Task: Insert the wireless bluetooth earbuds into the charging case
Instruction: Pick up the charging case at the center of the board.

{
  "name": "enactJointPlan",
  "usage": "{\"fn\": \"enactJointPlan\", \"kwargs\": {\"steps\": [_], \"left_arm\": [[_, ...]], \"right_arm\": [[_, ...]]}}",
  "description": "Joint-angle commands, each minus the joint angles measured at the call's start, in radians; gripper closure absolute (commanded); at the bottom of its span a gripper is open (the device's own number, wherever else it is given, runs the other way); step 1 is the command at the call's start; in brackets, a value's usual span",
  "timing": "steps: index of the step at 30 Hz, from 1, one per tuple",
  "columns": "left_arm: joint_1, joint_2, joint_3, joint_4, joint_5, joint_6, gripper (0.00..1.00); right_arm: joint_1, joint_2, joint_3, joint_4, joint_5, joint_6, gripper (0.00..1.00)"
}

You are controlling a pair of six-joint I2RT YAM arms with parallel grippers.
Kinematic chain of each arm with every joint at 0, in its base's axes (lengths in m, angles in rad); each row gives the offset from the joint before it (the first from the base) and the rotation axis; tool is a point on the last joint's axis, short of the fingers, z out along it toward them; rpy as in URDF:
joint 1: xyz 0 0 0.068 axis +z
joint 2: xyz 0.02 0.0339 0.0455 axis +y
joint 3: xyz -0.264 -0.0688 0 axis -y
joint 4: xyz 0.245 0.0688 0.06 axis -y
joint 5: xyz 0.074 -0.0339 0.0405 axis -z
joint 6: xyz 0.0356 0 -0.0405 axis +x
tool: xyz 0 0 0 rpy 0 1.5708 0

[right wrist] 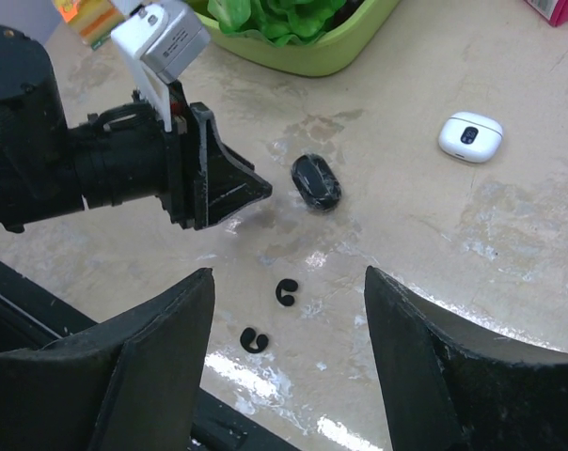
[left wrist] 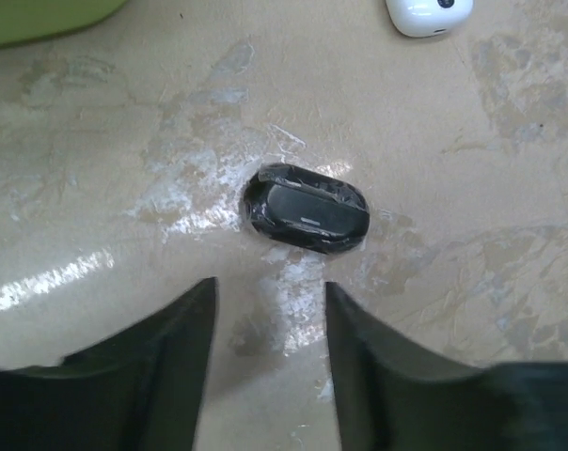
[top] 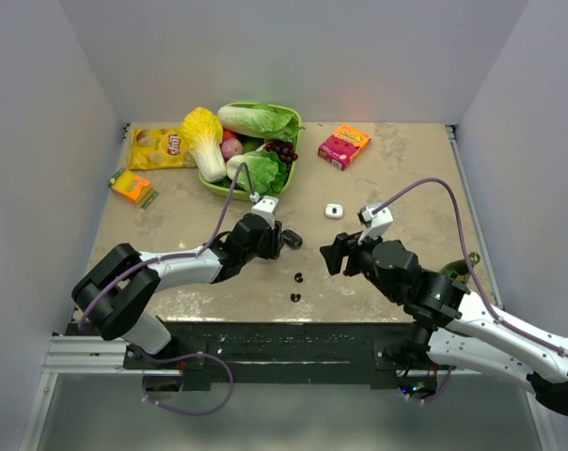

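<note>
My left gripper (left wrist: 270, 291) and right gripper (right wrist: 289, 282) are both open and empty, with the earbuds (right wrist: 286, 292) loose near the right one and the black oval charging case just in front of the left one — and my left, aimed at the case, might grab that next.

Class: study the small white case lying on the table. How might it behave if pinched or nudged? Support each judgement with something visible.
The white case looks glossy and rounded, so it would probably be slippery in a pinch. It lies flat and low, so a nudge would likely slide it, not tip it. Being small plastic, it is probably light.
</note>
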Motion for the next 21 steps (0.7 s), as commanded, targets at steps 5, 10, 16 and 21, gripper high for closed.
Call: {"fn": "enactJointPlan", "kwargs": {"steps": [5, 10, 16, 21], "left_arm": [[-0.001, 0.035, -0.043, 0.117, 0.142, -0.039, 1.00], [-0.015, 0.140, 0.004, 0.135, 0.162, -0.053, 1.00], [-0.017, 0.207, 0.056, 0.154, 0.171, -0.073, 1.00], [-0.018, 0.246, 0.105, 0.131, 0.153, -0.079, 1.00]], "right_arm": [[-0.001, -0.027, 0.007, -0.006, 0.018, 0.015, 0.33], [-0.001, -0.018, 0.018, -0.008, 0.018, 0.010, 0.34], [0.000, -0.020, 0.032, -0.020, 0.021, 0.009, 0.34], [-0.001, -0.026, 0.035, -0.018, 0.025, 0.006, 0.34]]}}
